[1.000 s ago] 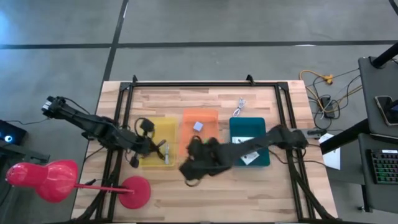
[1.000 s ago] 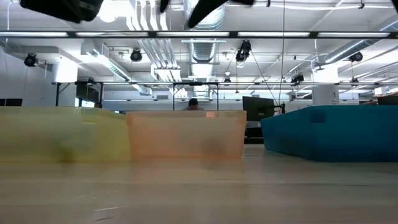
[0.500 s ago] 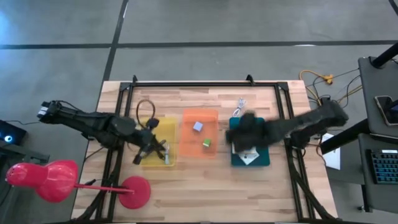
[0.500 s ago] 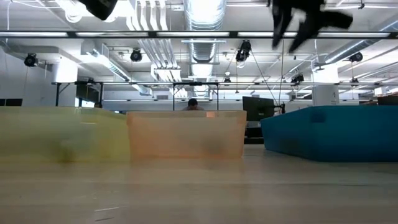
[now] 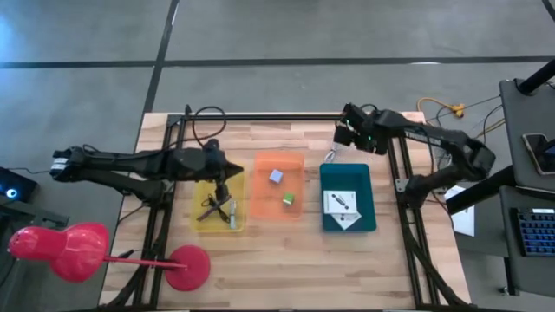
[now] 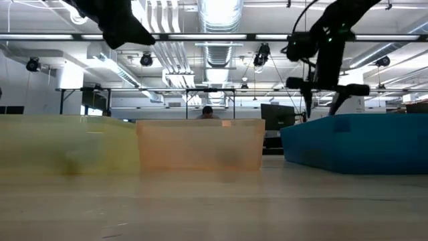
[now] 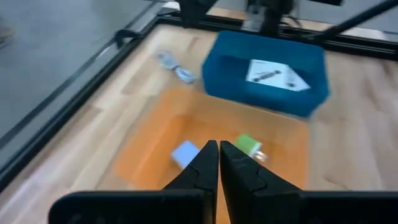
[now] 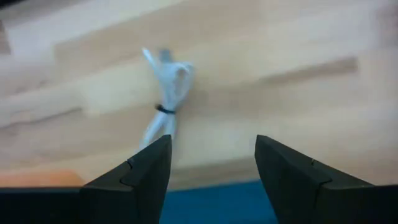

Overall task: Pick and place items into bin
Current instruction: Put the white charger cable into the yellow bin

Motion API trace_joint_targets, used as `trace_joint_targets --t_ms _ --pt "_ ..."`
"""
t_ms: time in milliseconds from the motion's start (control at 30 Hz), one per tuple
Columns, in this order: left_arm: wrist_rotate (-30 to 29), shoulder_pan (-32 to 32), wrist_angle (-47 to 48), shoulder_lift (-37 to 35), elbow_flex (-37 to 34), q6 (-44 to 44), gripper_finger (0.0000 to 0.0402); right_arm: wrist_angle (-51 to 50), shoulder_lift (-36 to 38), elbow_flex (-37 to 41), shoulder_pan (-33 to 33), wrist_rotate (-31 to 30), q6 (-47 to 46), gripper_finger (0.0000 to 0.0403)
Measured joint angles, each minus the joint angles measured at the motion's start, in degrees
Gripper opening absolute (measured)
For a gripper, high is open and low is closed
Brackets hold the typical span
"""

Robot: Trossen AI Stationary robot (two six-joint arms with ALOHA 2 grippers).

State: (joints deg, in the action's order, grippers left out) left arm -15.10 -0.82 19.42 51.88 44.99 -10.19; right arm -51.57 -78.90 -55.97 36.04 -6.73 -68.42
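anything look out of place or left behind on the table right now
One thing: the white cable lies bundled on the bare wood behind the blue bin, outside all three bins. The right pincer hovers open near it. The cubes and cards sit inside bins; nothing looks spilled or damaged.

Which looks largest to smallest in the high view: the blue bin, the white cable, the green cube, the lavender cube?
1. blue bin
2. white cable
3. lavender cube
4. green cube
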Motion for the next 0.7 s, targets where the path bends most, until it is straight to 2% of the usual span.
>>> trace_joint_targets --t_ms 100,200,300,433,567,700 --pt "-0.03 3.49 0.29 0.33 0.00 0.14 0.0000 4.04 -5.42 -1.63 2.78 2.25 2.25 0.0217" --pt "-0.18 7.95 1.57 0.18 0.00 0.49 0.0000 5.41 -13.37 -5.47 2.88 4.35 1.78 0.0217" --pt "0.43 12.19 2.49 -0.44 0.00 2.13 0.0000 4.55 -21.38 -11.04 2.26 6.35 1.32 0.0217" --pt "4.36 15.42 2.53 -2.48 0.00 4.55 0.0000 -1.21 -30.30 -18.26 2.07 7.16 2.18 0.0217" --pt "5.84 16.26 3.44 -4.93 0.00 6.54 0.0000 -9.29 -35.87 -22.96 2.17 6.88 4.43 0.0216" --pt "6.06 16.26 4.04 -6.39 -0.02 7.44 0.0000 -10.68 -36.17 -23.58 2.42 7.04 4.52 0.0215"
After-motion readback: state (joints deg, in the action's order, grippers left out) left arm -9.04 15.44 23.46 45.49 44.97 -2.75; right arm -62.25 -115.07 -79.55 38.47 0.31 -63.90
